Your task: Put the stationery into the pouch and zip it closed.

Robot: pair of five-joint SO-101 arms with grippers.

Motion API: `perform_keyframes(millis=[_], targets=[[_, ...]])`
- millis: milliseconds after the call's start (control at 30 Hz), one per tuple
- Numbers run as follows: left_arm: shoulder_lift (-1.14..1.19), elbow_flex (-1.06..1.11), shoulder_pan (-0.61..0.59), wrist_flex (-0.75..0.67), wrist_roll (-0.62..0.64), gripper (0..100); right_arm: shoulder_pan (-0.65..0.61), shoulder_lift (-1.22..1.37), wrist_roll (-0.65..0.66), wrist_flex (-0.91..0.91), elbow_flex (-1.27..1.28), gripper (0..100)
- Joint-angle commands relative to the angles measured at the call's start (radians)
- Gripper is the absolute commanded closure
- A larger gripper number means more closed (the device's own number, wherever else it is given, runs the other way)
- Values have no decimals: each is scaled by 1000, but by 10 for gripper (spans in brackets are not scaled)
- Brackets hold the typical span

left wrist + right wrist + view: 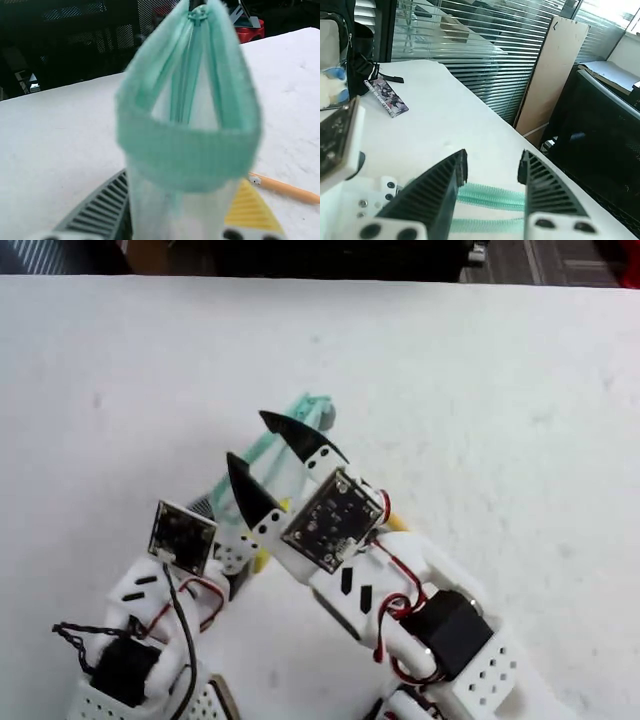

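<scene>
mint-trimmed translucent pouch [185, 155], ribbed right pincer [492, 161] parted

Left tool [175, 220] clamped, right tool [493, 160] agape.

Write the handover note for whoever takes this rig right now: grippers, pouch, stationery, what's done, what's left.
Left gripper: shut on one end of the mint-green pouch, whose mouth gapes open.
Right gripper: open, its black fingers either side of the pouch's zipper, gripping nothing.
Orange pencil: lying on the white table beside the pouch, outside it.
Done: pouch open and held. Whether anything is already inside cannot be told.
Left: get the pencil into the pouch, then zip it closed.
</scene>
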Motion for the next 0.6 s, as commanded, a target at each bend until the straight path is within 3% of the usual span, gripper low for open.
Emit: perform_keyframes(millis=[0,167,467,567], targets=[[-4,-46,-7,-23,-2,774,10,-18,-9,5,-72,843],[-4,-46,-7,-23,-2,775,82,-18,-9,68,-175,843],[-4,-46,-7,-21,-2,775,475,-7,-11,62,-169,843],[-4,-46,-5,-21,-2,775,555,-7,-11,13,-78,843]])
